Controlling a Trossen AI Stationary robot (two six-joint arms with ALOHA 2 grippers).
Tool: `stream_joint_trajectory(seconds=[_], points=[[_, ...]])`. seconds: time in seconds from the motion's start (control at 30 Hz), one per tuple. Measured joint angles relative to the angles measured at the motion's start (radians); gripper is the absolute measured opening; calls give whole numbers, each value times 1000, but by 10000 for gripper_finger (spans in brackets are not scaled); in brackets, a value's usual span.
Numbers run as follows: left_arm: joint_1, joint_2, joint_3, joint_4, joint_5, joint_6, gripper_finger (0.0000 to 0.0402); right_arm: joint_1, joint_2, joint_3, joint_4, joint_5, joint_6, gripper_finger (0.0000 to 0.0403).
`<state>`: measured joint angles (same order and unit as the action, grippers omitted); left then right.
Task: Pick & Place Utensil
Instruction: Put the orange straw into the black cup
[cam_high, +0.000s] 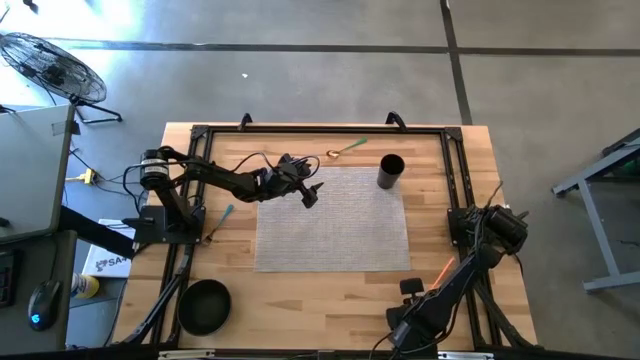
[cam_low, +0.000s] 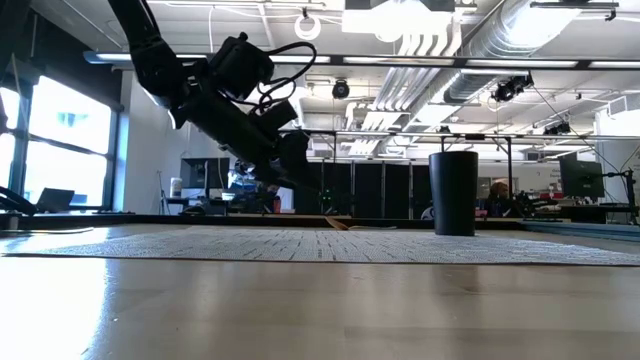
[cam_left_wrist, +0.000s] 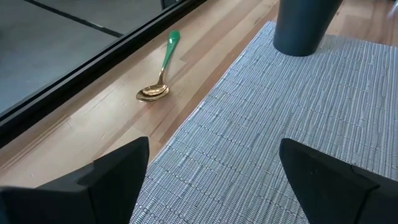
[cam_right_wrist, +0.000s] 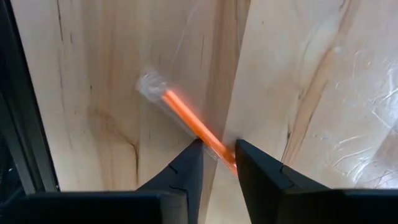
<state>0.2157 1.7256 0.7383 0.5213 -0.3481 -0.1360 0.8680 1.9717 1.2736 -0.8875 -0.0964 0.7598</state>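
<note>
A gold spoon with a green handle (cam_high: 347, 150) (cam_left_wrist: 158, 74) lies flat on the wood by the table's far edge, just beyond the grey woven mat (cam_high: 335, 225). A black cup (cam_high: 390, 172) (cam_left_wrist: 305, 28) stands upright on the mat's far right corner. My left gripper (cam_high: 312, 192) (cam_left_wrist: 214, 152) is open and hovers above the mat's far left part, short of the spoon, its fingers pointing toward spoon and cup. My right gripper (cam_high: 412, 288) (cam_right_wrist: 219, 149) is closing at the table's near right, around an orange-handled utensil (cam_right_wrist: 186, 115) lying on the wood.
A teal-handled utensil (cam_high: 222, 218) lies on the wood left of the mat. A black bowl (cam_high: 205, 305) sits at the near left corner. A black frame rail (cam_high: 320, 130) runs along the far edge behind the spoon. Most of the mat is bare.
</note>
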Motion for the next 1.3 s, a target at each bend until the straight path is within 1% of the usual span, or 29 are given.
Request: stream_joint_trajectory(seconds=[0.33,0.5,0.63,0.73,0.9,1.1,1.2,1.3], points=[[0,0,0,0,0,0,355,-2,0,0,12,99,-35,30],[0,0,0,0,0,0,355,-13,0,1,25,175,-56,8],[0,0,0,0,0,0,355,-36,1,1,29,232,-60,2],[0,0,0,0,0,0,355,-59,1,1,29,280,-33,4],[0,0,0,0,0,0,355,-113,-23,-2,36,421,-2,1],[0,0,0,0,0,0,355,-165,-128,-1,49,601,-27,1],[0,0,0,0,0,0,355,-191,-215,0,50,740,-31,2],[0,0,0,0,0,0,355,-215,-318,0,49,923,-13,1]])
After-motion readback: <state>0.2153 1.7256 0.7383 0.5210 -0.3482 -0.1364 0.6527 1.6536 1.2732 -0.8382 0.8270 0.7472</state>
